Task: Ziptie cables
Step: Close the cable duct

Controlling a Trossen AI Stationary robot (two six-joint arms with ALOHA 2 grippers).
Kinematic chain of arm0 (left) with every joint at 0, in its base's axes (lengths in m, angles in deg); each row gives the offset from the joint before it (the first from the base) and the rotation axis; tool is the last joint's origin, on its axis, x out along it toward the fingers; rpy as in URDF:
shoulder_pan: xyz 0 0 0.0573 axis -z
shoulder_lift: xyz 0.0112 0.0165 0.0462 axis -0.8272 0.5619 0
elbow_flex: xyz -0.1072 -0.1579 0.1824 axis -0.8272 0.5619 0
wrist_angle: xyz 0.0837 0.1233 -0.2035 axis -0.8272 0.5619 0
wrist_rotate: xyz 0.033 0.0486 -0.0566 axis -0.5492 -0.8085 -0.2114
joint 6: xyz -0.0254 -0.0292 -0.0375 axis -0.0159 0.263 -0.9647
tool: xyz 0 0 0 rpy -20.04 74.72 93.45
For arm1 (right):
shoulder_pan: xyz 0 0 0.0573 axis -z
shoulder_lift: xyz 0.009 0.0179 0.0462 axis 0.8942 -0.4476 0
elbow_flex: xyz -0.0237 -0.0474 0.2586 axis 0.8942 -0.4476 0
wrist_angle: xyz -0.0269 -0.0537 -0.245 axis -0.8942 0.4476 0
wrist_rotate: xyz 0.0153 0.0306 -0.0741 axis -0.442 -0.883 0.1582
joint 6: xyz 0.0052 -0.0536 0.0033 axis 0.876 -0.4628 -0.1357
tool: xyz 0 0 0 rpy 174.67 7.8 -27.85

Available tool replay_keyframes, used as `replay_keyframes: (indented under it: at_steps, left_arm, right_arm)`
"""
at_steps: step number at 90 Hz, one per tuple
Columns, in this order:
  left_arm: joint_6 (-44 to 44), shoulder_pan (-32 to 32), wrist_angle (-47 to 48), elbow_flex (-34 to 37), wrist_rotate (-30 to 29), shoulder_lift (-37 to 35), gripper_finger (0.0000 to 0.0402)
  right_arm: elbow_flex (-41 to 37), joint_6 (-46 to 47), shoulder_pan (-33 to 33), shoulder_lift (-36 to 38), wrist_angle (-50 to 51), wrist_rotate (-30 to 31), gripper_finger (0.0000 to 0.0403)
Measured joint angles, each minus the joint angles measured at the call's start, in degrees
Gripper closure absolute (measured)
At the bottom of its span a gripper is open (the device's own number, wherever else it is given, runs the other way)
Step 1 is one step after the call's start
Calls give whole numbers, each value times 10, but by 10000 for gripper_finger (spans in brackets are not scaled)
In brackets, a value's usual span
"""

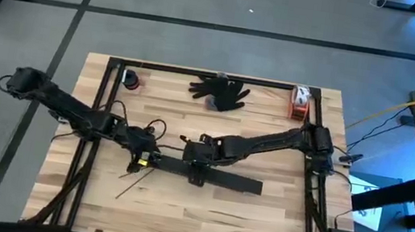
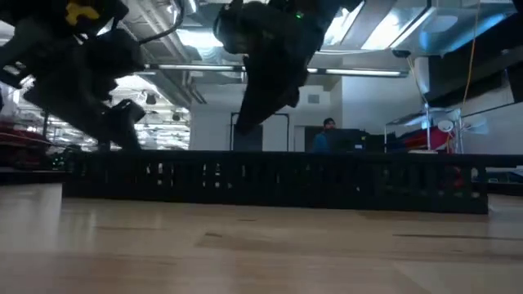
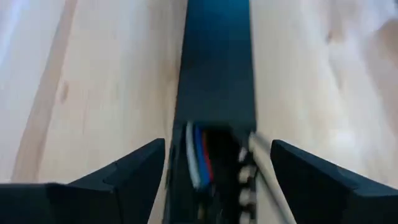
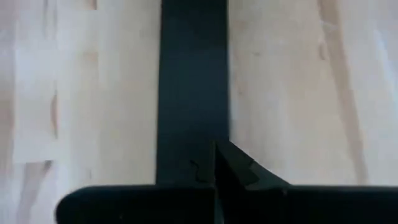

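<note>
Pale wooden boards make up the table (image 1: pixel 203 205), framed by black rails, with a dark glove (image 1: pixel 221 92) lying near its far edge at twelve o'clock and a workshop room showing beyond it.

Across the middle of the table lies a long black slotted bar (image 1: pixel 219 176), its long axis running from nine o'clock to three o'clock. My left claw (image 1: pixel 139 158) sits at the bar's nine o'clock end, and my right claw (image 1: pixel 196 157) is just beside it toward three o'clock, over the bar itself.

From my left wrist I look straight down the bar's length. My left claw (image 3: pixel 217 174) is spread wide, its fingers (image 3: pixel 134 168) standing either side of the bar, grasping nothing. The cables (image 3: pixel 198 155) show as a small bunch of white, blue and red strands tucked at the bar's near end, right between those fingers and lying along the same axis as the bar.

My right claw (image 4: pixel 214 168) looks clenched, fingers meeting over the bar with nothing visible between them.

I judge the left arm nearer the cables, so reaching them means moving straight along the bar.
</note>
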Motion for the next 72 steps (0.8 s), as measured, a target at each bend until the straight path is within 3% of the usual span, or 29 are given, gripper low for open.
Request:
replay_keyframes:
  at_steps: [26,53,72]
  left_arm:
    - [11,10,-84,58,-6,2,119]
    - [-19,19,-178,98,-14,36,191]
    - [-25,27,-245,102,-11,78,200]
  right_arm:
    - [-40,22,-7,0,-54,10,403]
    - [-85,46,-7,-9,-147,3,403]
    - [-70,46,5,-47,-215,2,403]
